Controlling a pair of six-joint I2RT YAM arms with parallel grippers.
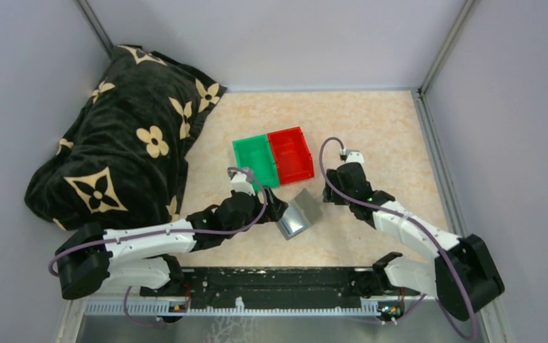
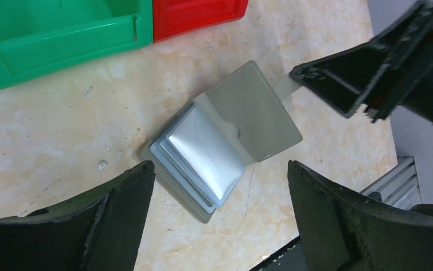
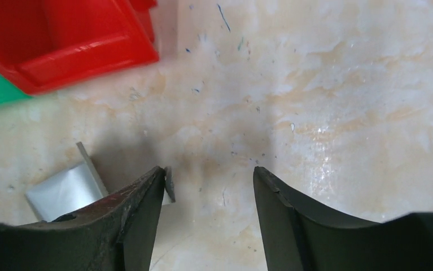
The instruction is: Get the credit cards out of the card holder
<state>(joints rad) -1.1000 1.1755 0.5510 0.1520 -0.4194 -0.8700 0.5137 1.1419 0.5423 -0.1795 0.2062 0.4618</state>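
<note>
— Where's the card holder (image 1: 301, 216)?

— Lying open on the desk (image 1: 378, 136), at about 5 o'clock from the green bin (image 1: 254, 160). The red bin (image 1: 290, 153) touches the green one on its 3 o'clock side. A dark flowered blanket (image 1: 128, 143) is heaped in the desk's 10 o'clock corner, well away from all of it.

— And the credit cards (image 2: 202, 149)?

— Not out yet. Through my left wrist camera they show as a shiny grey stack tucked into the card holder's half at 7 o'clock. The plain grey half lies at 1 o'clock.

— What's your left claw (image 2: 221, 169) doing?

— It hangs over the card holder with its fingers (image 2: 118, 220) spread wide, one on either side of the stack. It's gripping nothing.

— And the right?

— My right claw (image 1: 328, 194) sits at 2 o'clock of the card holder. It's parted too, and its own camera shows only bare desk between the fingers. One fingertip is just beside the far edge of the plain half. A small pale strip (image 2: 283, 84) pokes out there. It may be a card's edge, but I can't tell from this angle.
</note>
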